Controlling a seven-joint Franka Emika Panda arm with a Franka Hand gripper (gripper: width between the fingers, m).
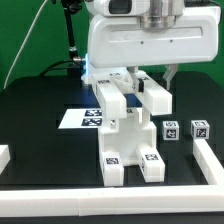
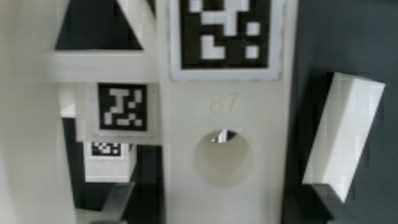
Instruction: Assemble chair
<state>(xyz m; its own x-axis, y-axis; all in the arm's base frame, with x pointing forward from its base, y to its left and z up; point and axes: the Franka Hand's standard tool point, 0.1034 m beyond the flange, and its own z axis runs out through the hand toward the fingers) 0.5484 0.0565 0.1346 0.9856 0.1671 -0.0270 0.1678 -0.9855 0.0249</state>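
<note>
Tipped-over blocky, matte white plastic chair (image 1: 128, 145) — square black-and-white tags (image 2: 226, 35).

Smooth matt white plastic chair (image 1: 125, 150); matt black table top (image 1: 30, 120).

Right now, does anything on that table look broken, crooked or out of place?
Nothing stands out. The half-built white chair lies on its front on the black table, and two small tagged blocks sit apart at the exterior view's right, loose, not broken.
</note>
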